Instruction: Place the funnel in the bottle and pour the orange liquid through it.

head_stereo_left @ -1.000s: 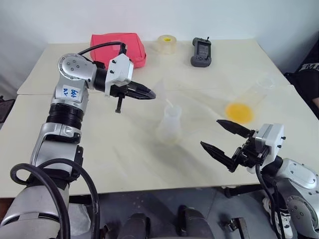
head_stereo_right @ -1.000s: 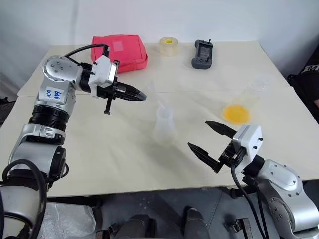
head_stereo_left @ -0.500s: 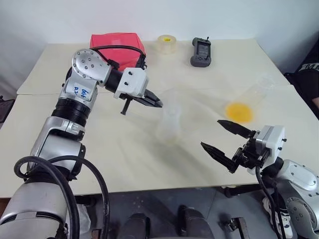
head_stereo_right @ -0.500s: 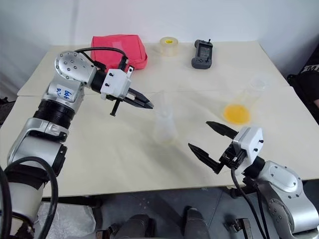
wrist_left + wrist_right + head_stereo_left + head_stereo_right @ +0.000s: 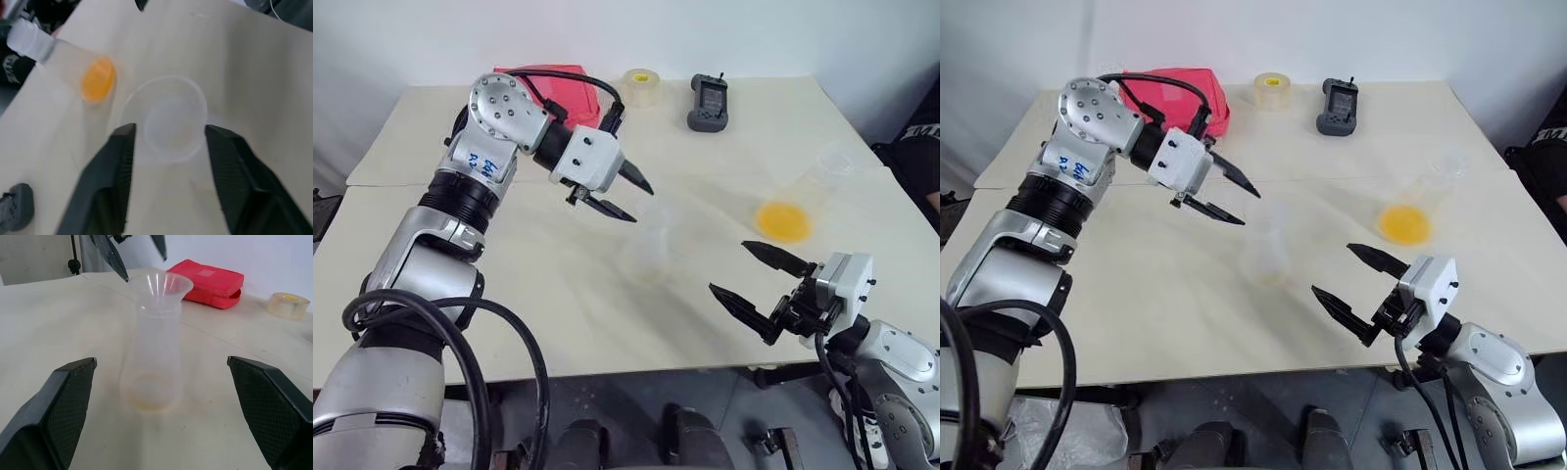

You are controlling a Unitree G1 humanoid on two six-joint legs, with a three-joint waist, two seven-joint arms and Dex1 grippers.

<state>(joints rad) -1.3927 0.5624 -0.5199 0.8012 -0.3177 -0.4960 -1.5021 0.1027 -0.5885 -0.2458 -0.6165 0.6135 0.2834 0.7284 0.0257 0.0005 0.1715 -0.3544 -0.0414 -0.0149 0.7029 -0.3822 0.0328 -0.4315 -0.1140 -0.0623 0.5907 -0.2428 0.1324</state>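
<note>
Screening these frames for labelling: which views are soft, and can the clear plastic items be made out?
Left wrist view: soft throughout; the transparent plastic funnel is a pale ring, the orange liquid a blurred blob. Right wrist view: the funnel and the small transparent conical bottle are fairly crisp, as are the fingers. Left eye view: evenly lit, soft shadows, but the bottle nearly vanishes against the beige table.

Bottle [image 5: 151, 360] with funnel [image 5: 159, 284] seated in neck stands mid-tabletop [image 5: 509, 294], bare surface all round. Left gripper [image 5: 628, 194] spread just beside funnel rim, crowding approach from that side. Right gripper [image 5: 751, 278] spread wide near front edge, well apart. Tilted flask [image 5: 803, 201] with orange liquid [image 5: 783, 219] blocks right side. Pouch [image 5: 1175, 93], tape roll [image 5: 1273, 90], remote [image 5: 1335, 106] along far edge.
</note>
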